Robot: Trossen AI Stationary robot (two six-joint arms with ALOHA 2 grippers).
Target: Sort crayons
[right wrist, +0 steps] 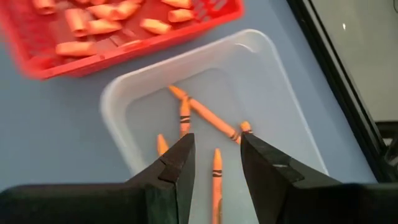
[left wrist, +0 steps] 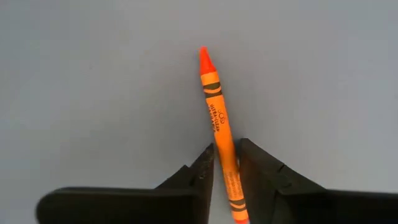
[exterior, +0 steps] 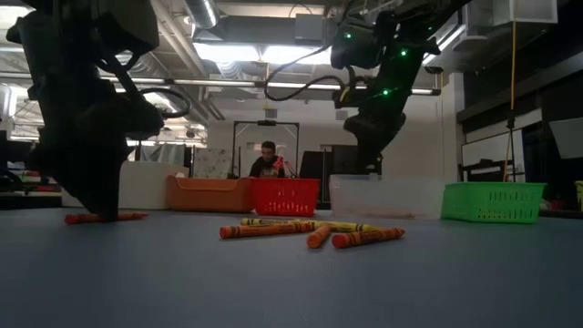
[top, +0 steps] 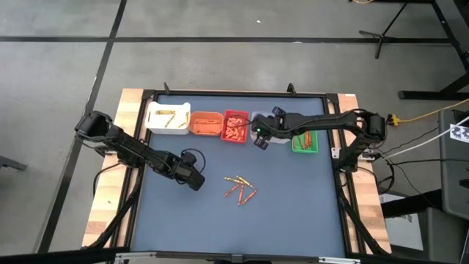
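The left gripper (left wrist: 225,165) has its jaws clamped on 1 orange crayon (left wrist: 219,118) lying on the worktop (left wrist: 93,93); the right gripper (right wrist: 216,158) hangs over the clear bin (right wrist: 273,81), jaws apart.

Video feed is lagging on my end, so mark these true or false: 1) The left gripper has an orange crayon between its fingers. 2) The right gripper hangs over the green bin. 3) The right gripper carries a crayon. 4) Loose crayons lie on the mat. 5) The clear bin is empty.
1) True: the orange crayon lies between the left gripper fingers, on the mat.
2) False: the right gripper hangs over the clear bin; the green bin is beside it.
3) False: its jaws are open with nothing between them.
4) True: loose crayons lie mid-mat.
5) False: it holds several crayons.
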